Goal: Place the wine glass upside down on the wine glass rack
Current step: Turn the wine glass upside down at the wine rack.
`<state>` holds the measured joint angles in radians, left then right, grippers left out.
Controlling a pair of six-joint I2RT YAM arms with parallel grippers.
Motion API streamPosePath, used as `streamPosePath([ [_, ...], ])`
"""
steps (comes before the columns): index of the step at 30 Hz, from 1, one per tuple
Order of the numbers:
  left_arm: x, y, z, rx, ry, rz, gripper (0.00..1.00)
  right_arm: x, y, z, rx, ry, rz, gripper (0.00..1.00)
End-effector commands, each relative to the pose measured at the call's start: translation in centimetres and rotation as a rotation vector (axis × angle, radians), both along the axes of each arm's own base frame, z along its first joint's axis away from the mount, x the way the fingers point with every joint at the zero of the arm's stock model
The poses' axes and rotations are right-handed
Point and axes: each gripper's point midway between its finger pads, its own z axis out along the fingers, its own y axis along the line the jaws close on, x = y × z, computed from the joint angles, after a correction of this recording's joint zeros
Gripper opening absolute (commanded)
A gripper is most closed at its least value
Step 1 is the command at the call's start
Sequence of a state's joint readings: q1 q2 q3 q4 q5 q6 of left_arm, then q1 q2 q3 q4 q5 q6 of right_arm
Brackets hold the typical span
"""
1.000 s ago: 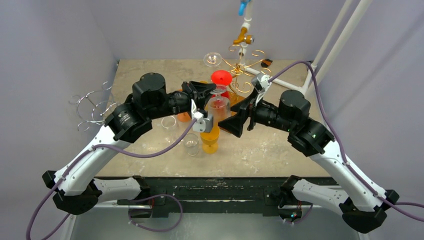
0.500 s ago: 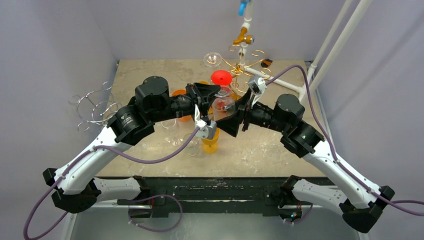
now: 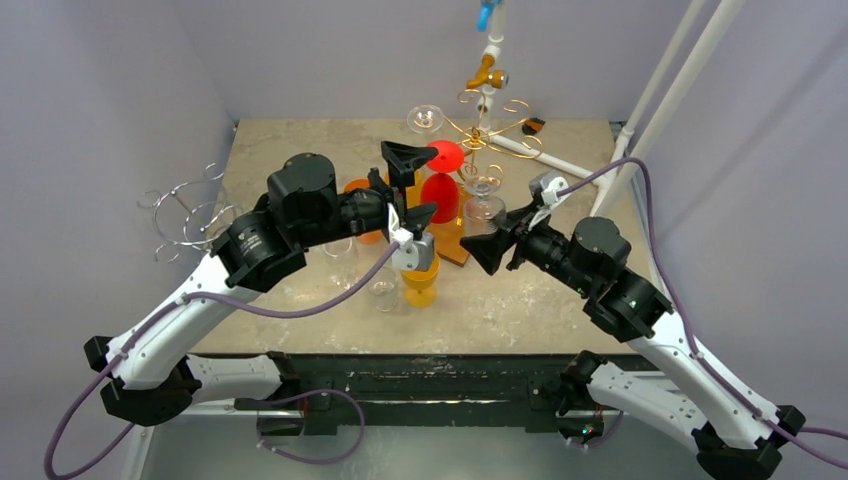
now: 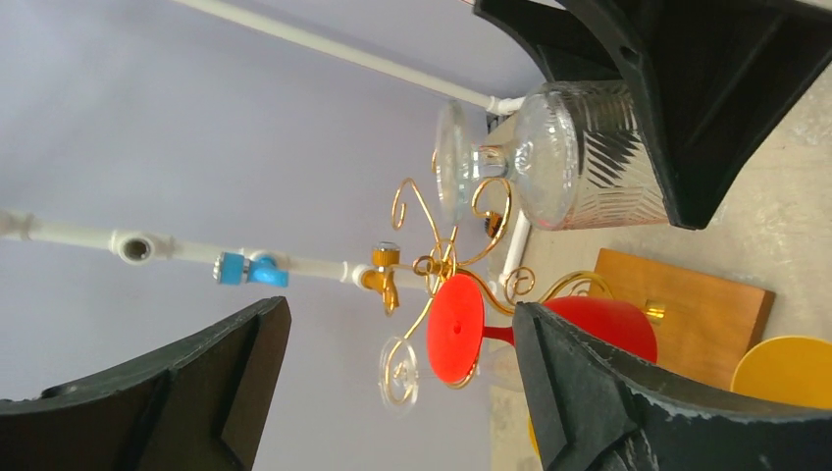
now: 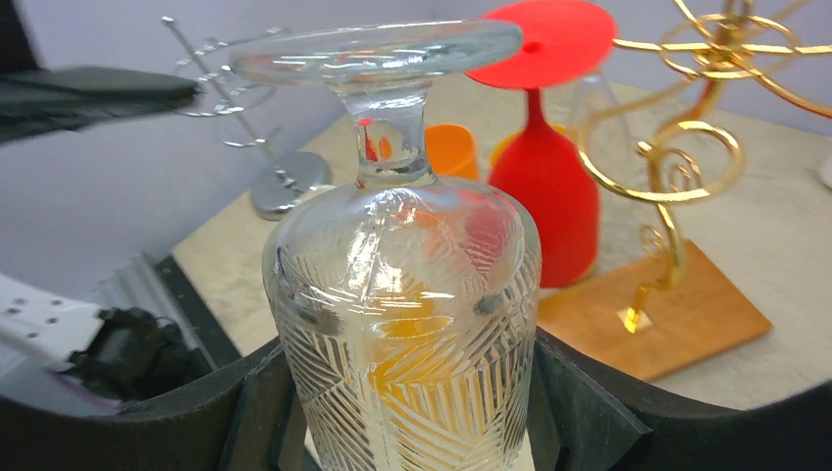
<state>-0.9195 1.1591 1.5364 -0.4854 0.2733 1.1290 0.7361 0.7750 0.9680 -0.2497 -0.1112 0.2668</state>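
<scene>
The right gripper (image 3: 492, 238) has its two fingers pressed on the round bowl of the clear wine glass (image 5: 402, 285). The glass is upside down, with its flat foot on top. It hangs in the air over the far part of the table (image 3: 300, 150), just on the near side of the gold rack (image 3: 490, 135) and right beside the red glass (image 3: 440, 195) that hangs there. The left gripper (image 3: 410, 188) is close by with its fingers wide apart, holding nothing. I think a few things could go wrong. The bowl is round, so it could slip out and break. The foot has to slide into a thin gold curl, and if it comes in too low or crooked it could bang the wire. It could also knock the red glass or tip the rack.
</scene>
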Motion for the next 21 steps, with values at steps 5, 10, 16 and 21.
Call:
streamPosePath([
  [5,-0.4,2.6,4.0,-0.185,0.16,0.114,0.92,3.6,-4.5,-0.8,-0.072,-0.113,-0.269,0.32],
  [10,-0.7,3.6,4.1,-0.195,0.186,0.142,0.93,5.1,-5.9,-1.0,-0.089,-0.142,-0.324,0.32],
  [16,-0.7,4.3,3.4,-0.181,0.2,0.164,0.93,7.1,-7.2,-1.0,-0.097,-0.158,-0.35,0.32],
  [21,-0.9,4.3,3.2,-0.179,0.203,0.158,0.93,8.2,-6.6,-1.4,-0.114,-0.159,-0.34,0.31],
])
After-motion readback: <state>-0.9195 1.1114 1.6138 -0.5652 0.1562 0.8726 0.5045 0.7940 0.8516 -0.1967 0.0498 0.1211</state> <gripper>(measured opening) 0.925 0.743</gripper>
